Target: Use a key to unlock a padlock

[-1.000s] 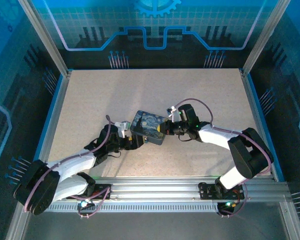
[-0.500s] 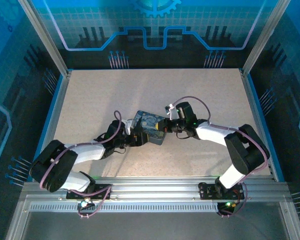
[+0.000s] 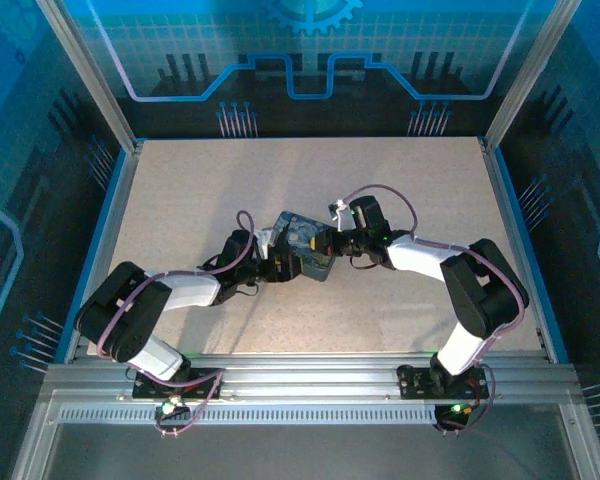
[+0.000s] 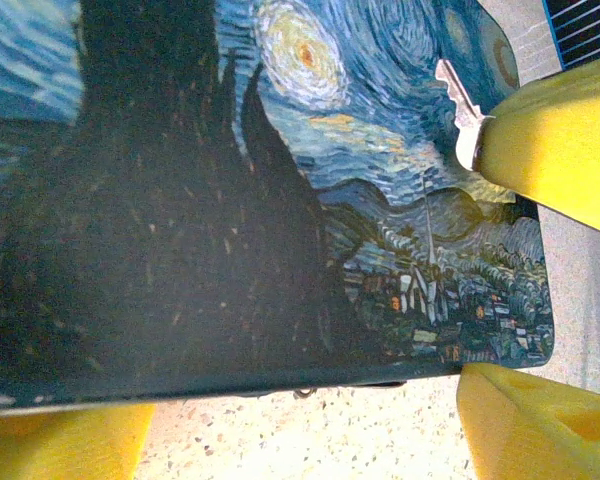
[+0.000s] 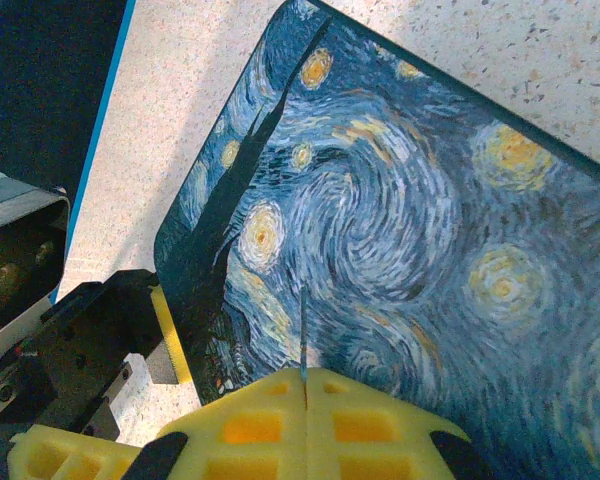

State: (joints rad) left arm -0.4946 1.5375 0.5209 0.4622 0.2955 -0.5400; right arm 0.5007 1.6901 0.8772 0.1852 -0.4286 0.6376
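Note:
My right gripper [image 5: 306, 376] is shut on the key [image 5: 304, 328], a thin silvery blade that sticks out over the swirl-printed case [image 5: 380, 200]. In the left wrist view the key [image 4: 458, 95] hangs above the case [image 4: 280, 200]. My left gripper [image 4: 305, 432] stands open and wide. The case's near edge lies across its yellow fingers [image 4: 540, 420] and hides their tips. A small metal loop [image 4: 302, 391] peeks out under that edge. I cannot make out the padlock. From above, the left gripper [image 3: 276, 262] and the right gripper [image 3: 328, 243] flank the case [image 3: 302, 240].
The speckled tabletop [image 3: 310, 180] is bordered by blue rails and metal posts [image 3: 510, 200]. The right arm's cable [image 3: 380, 192] loops above its wrist. One yellow finger [image 5: 166, 335] of the left gripper sits against the case's edge.
The left arm has swung its elbow in over the table. Both grippers and the case have shifted slightly away from the bases, and the case has turned a little.

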